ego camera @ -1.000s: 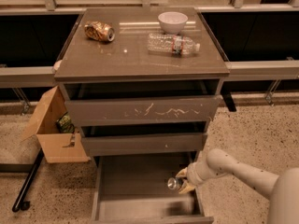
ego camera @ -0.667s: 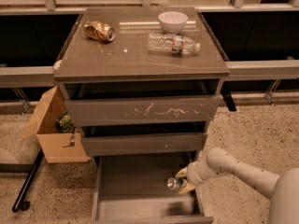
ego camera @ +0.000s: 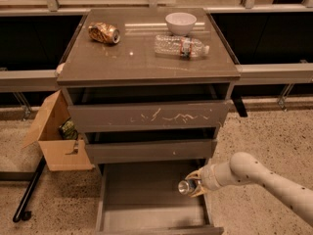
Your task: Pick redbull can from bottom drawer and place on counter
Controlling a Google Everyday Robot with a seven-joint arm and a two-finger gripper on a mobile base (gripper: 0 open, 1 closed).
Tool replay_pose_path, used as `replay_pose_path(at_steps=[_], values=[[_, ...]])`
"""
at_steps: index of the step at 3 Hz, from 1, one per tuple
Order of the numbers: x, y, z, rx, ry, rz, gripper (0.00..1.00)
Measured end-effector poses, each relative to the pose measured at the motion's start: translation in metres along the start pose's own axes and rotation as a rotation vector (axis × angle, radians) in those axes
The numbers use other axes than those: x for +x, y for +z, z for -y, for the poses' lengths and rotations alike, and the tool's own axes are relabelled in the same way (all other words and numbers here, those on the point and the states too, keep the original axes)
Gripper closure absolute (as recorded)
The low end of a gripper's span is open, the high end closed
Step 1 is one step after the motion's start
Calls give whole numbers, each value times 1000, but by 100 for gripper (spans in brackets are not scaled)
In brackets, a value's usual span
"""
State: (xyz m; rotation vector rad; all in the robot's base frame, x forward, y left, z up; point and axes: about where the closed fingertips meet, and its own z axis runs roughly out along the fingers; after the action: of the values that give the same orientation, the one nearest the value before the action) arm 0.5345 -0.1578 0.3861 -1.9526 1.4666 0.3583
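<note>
The bottom drawer (ego camera: 146,199) is pulled open below the cabinet. The redbull can (ego camera: 185,186), small with a shiny silver top, is at the drawer's right side near its right wall. My gripper (ego camera: 194,183) reaches in from the right, with one finger on each side of the can, closed on it. The can's top faces up towards the camera. The counter (ego camera: 142,58) is the glossy grey-brown top of the cabinet, well above the gripper.
On the counter lie a gold-brown dented can (ego camera: 103,33), a white bowl (ego camera: 180,22) and a clear plastic bottle (ego camera: 181,46). The two upper drawers (ego camera: 149,116) are slightly open. A cardboard box (ego camera: 56,136) stands on the floor at the left.
The gripper has lifted the can. The gripper and can are still at the right side of the bottom drawer, but clearly higher.
</note>
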Motion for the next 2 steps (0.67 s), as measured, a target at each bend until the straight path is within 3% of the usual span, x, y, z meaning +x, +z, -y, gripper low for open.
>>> replay_pose_path(at_steps=[1,2], values=[[-79,-105,33,154,-231,31,100],[-121,-157,57,217,-360,39,100]])
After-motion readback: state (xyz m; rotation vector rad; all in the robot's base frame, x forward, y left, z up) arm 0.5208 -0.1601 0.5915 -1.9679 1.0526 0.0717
